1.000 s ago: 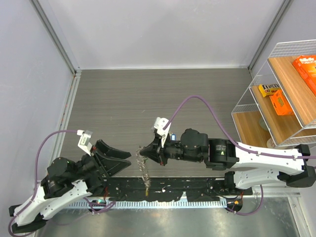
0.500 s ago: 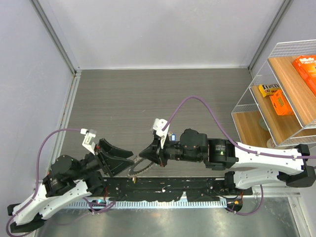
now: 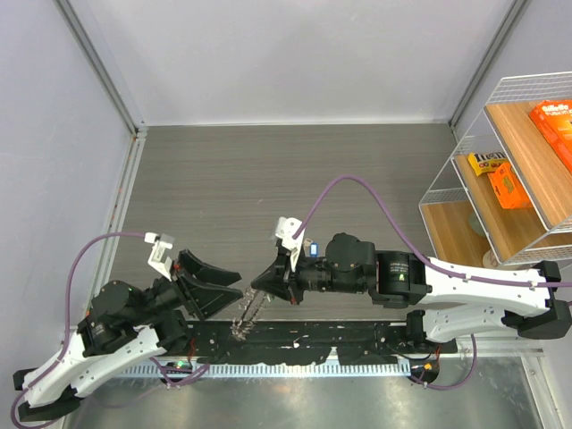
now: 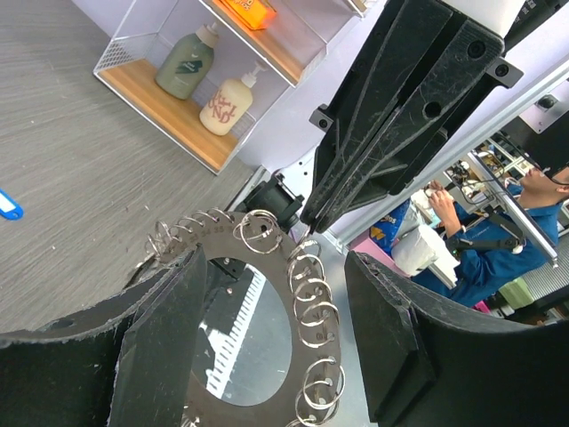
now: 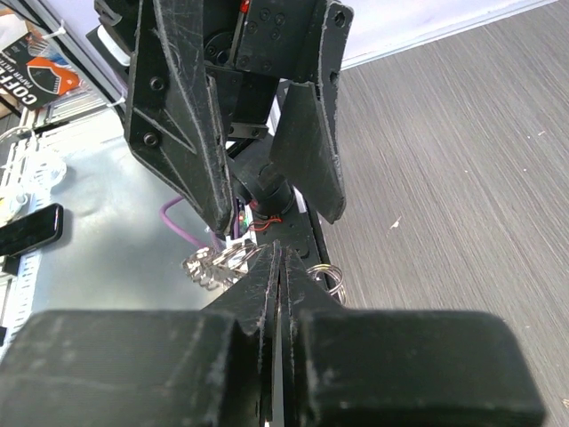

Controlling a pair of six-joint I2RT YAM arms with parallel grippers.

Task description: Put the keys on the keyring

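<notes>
The keyring [image 3: 248, 313] is a dark flat ring with small silver split rings round its rim. My right gripper [image 3: 259, 287] is shut on its upper edge and holds it above the table's near edge. In the left wrist view the keyring [image 4: 307, 302] hangs between the spread fingers of my open left gripper [image 4: 271, 356], and no contact shows. The right wrist view shows the closed right gripper [image 5: 280, 260] with silver rings [image 5: 213, 263] beside it. A small blue piece [image 4: 7, 206], perhaps a key head, lies on the table. No other keys show.
A wire shelf [image 3: 500, 170] with orange boxes [image 3: 554, 121] stands at the right; bottles [image 4: 182, 67] sit on its lower board. The black mounting rail [image 3: 304, 344] runs along the near edge. Grey walls close the back and left.
The left gripper moved slightly forward toward the keyring, then held still. The right gripper turned the keyring: it hung edge-on, then lay flat, and now tilts down to the left.
</notes>
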